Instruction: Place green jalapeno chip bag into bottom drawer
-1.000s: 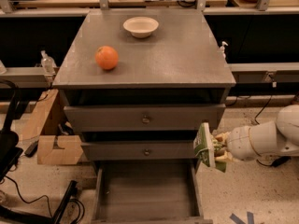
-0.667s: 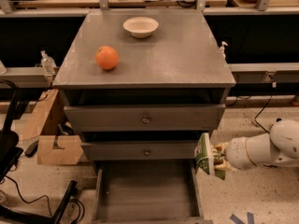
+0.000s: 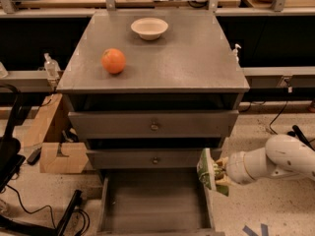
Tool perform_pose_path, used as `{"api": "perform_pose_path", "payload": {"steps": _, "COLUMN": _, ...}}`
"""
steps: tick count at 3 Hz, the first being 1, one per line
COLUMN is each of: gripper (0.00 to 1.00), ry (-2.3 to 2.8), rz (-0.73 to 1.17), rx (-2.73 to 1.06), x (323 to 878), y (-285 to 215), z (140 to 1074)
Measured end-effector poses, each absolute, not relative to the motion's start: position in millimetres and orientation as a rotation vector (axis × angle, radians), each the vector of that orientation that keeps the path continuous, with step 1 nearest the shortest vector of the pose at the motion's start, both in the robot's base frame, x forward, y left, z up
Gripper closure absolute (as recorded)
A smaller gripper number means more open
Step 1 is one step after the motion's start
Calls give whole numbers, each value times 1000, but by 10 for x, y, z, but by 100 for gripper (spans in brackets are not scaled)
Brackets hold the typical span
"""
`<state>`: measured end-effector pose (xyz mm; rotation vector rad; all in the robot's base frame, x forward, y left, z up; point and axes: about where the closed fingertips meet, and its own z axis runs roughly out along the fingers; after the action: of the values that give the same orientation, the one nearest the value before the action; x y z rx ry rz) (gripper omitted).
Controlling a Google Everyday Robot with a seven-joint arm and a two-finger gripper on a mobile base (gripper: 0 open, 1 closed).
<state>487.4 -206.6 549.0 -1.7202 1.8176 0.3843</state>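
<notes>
The green jalapeno chip bag [image 3: 205, 169] is held edge-on, upright, in my gripper [image 3: 220, 175] at the end of the white arm coming in from the right. The gripper is shut on the bag. The bag hangs over the right side wall of the bottom drawer [image 3: 155, 200], which is pulled out open, its flat grey floor bare. The bag is above the drawer's right rim, not resting on the floor.
An orange [image 3: 113, 61] and a white bowl [image 3: 149, 28] sit on the cabinet top [image 3: 197, 58]. Two upper drawers [image 3: 154, 126] with round knobs are shut. A cardboard box [image 3: 61, 157] and cables lie on the floor at left.
The arm has moved down and slightly left, carrying the bag lower, down to the open bottom drawer's right rim.
</notes>
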Motion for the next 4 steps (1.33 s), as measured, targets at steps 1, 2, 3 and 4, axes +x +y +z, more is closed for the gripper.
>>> {"api": "perform_pose_path", "payload": {"steps": 1, "gripper": 100, "ry": 1836, "rz": 395, "rx": -1679, "x": 5066, "y": -1999, "z": 4881}}
{"api": "perform_pose_path", "payload": {"steps": 2, "gripper": 100, "ry": 1842, "rz": 426, "rx": -1628, "x": 5296, "y": -1917, "z": 4229}}
{"api": "perform_pose_path", "payload": {"steps": 3, "gripper": 100, "ry": 1860, "rz": 476, "rx": -1568, "x": 5422, "y": -1888, "z": 3648}}
{"api": "perform_pose_path", "payload": {"steps": 4, "gripper": 100, "ry": 1862, "rz": 524, "rx": -1529, "x": 5450, "y": -1797, "z": 3218}}
